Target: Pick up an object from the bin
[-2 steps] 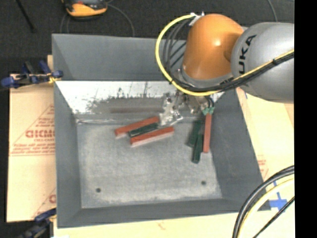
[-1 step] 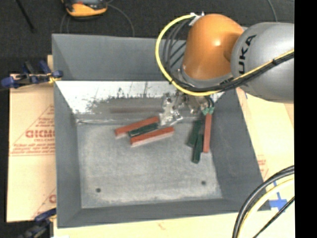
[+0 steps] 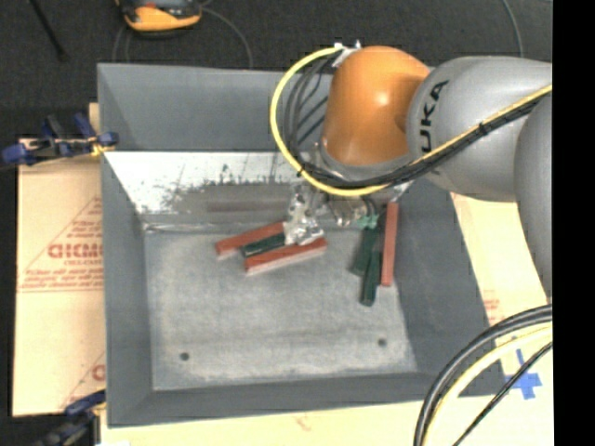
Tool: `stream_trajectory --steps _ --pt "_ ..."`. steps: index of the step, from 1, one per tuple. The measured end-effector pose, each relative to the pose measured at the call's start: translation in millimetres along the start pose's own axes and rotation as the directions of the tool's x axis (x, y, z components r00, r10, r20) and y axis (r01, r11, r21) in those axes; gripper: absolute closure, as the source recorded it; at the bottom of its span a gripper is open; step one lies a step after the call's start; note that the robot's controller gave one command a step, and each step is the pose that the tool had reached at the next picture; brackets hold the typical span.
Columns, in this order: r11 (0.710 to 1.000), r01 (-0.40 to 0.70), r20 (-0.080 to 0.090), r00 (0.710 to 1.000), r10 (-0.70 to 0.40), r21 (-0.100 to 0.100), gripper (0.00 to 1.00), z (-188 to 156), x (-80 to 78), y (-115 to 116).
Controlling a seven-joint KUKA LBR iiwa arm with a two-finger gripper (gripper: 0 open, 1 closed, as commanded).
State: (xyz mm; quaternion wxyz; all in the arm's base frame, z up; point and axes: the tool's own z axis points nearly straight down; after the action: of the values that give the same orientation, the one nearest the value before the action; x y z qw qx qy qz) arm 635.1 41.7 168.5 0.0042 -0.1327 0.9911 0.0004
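Note:
My gripper hangs under the orange-covered wrist, low over the back middle of the bin. Right beneath it lies a small cluster of flat bars. One reddish-brown bar points left, a dark green bar lies against it, and a second reddish-brown bar lies just in front. The gripper's metal tip sits at the right end of this cluster, touching or nearly touching it. Whether any bar is in its grasp is hidden.
Three more bars lie close together to the right, two dark green ones and a reddish one, partly under the arm. The arm covers the bin's back right corner.

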Motion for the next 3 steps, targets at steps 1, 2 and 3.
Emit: stream_trajectory --steps 1,2,3 --pt "1.000 0.007 -0.003 1.000 -0.007 -0.001 0.00 29 -10.2 20" --pt "1.000 0.007 -0.003 1.000 -0.007 -0.001 0.00 29 -10.3 20" --pt "0.998 -0.056 0.026 0.998 0.056 0.000 1.00 81 -10.1 28"
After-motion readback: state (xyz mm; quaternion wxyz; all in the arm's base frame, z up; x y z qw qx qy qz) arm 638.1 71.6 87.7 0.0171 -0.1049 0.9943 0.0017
